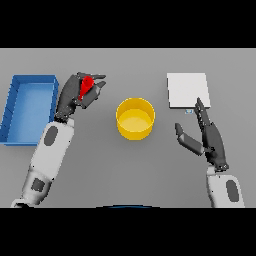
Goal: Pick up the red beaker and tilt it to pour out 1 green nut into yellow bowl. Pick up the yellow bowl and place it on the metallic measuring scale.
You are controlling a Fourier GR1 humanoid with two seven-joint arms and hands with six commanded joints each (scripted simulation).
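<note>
My left hand (75, 95) is curled around the red beaker (86, 85), which sits between thumb and fingers; it looks small, smooth and rigid, probably light, so I judge a mid-body grip best for tilting. Just to the hand's right sits the yellow bowl (135, 118), round, smooth-walled and open. On its other side lies a blue tray (15, 107). Beyond the bowl my right hand (207, 137) rests relaxed, fingers straight, just below the flat pale scale (186, 90).
</note>
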